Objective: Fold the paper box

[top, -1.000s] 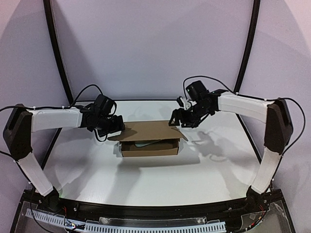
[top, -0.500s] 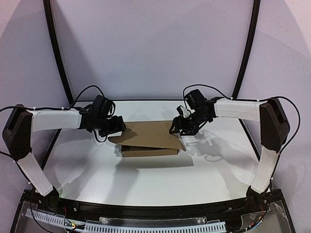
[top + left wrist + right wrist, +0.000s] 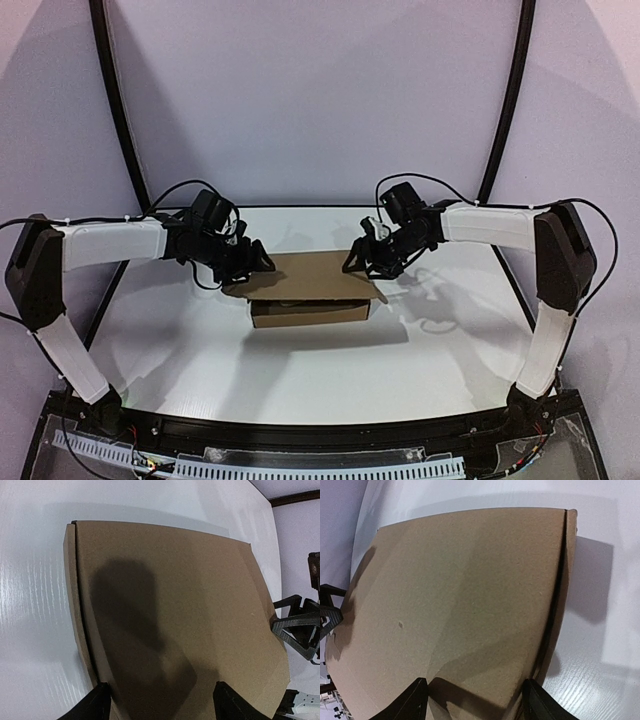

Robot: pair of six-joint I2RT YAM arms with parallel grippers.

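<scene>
The paper box (image 3: 305, 290) sits at the centre of the white table (image 3: 200, 350) in the top view, its wide brown lid flap lying down over the shallow body, the front wall showing below it; the left gripper (image 3: 250, 262) is at the flap's left end and the right gripper (image 3: 362, 262) at its right end, both low over the cardboard. In the left wrist view the flap fills the frame; the black fingers (image 3: 95, 705) stand spread at the bottom edge, pinching nothing; whether they touch the cardboard I cannot tell. In the right wrist view the fingers (image 3: 412, 700) are likewise spread at the bottom, the flap between and beyond them; a dark gap runs along the flap's right edge beside the box wall.
</scene>
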